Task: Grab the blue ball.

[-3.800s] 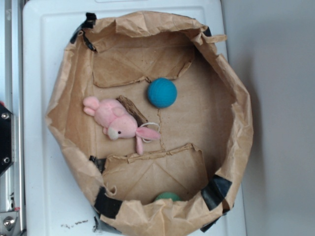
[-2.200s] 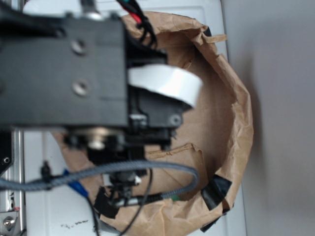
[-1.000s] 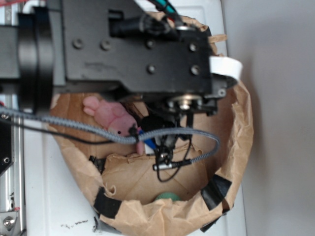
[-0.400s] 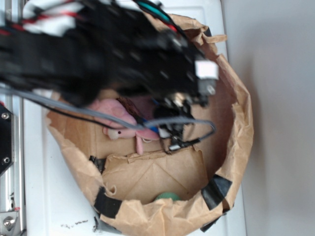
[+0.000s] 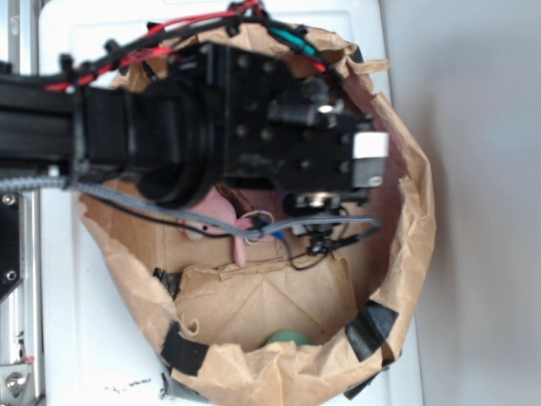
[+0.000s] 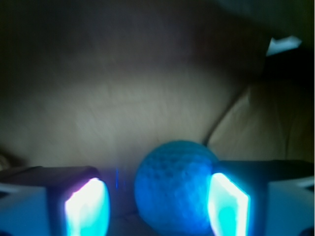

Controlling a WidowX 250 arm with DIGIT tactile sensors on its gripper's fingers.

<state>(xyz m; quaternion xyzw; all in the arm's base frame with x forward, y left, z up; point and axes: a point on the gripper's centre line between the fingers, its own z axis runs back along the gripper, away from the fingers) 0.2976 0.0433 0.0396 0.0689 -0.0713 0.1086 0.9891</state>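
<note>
step: closing on target | hand [image 6: 157, 206]: spread wide, gripping nothing, pads bracketing small dimpled teal-blue ball [image 6: 174, 187] for a squeeze | ball: on crumpled brown paper bin [image 5: 406, 245] floor, against right pad | pink plush [image 5: 215, 211] beside, clear.

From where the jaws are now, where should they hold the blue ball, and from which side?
Grip the blue ball across its widest middle, coming straight on as the wrist view faces. It is round, so any opposite sides serve. It sits nearer the right pad; centre it between the jaws first.
</note>
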